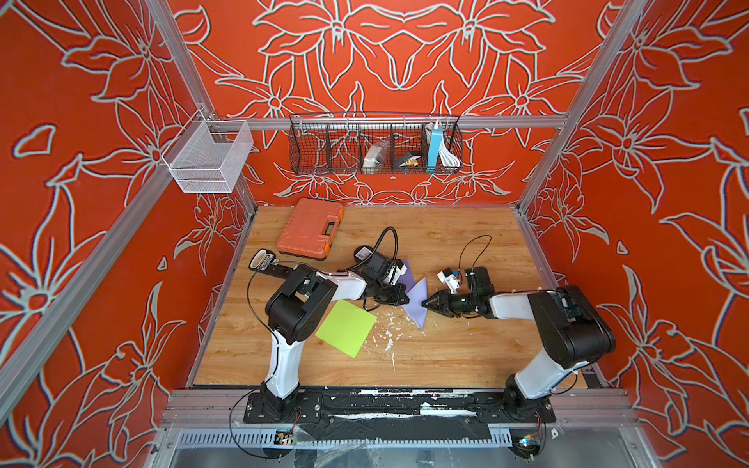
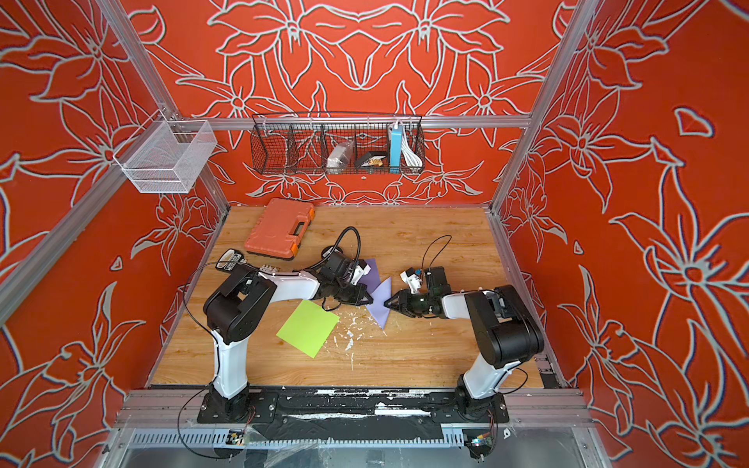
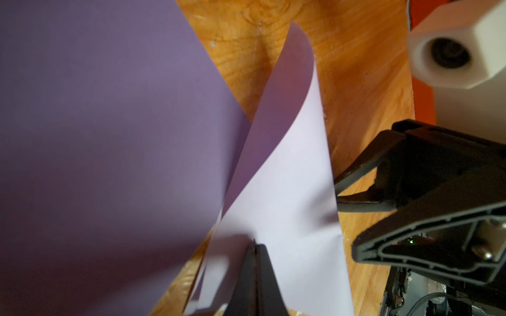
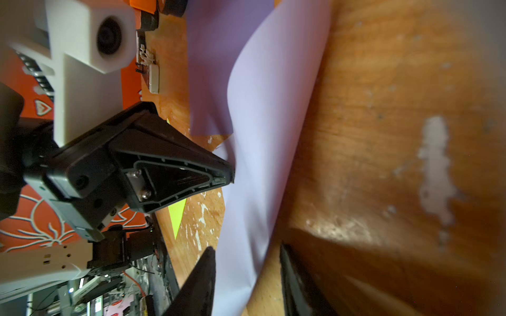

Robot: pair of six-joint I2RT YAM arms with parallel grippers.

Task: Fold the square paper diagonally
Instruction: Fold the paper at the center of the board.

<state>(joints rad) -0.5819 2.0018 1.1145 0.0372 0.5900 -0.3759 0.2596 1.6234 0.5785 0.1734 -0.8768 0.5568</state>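
Note:
The purple square paper (image 1: pixel 418 302) (image 2: pixel 381 300) stands bent up off the wooden table mid-field, one flap curling over and a darker part lying flat behind. My left gripper (image 1: pixel 406 300) (image 2: pixel 370 300) is shut on the paper's left edge; in the left wrist view its tips (image 3: pixel 254 244) pinch the pale sheet (image 3: pixel 287 177). My right gripper (image 1: pixel 424 303) (image 2: pixel 386 303) faces it from the right. In the right wrist view its jaws (image 4: pixel 246 246) stand open, the paper's edge (image 4: pixel 268 109) passing loosely between them.
A lime-green paper (image 1: pixel 347 328) lies flat in front of the left arm. An orange tool case (image 1: pixel 310 227) and a small handheld device (image 1: pixel 262 259) sit at the back left. White flecks (image 1: pixel 389 338) mark the wood. A black wire basket (image 1: pixel 375 146) and a white mesh basket (image 1: pixel 210 156) hang on the frame.

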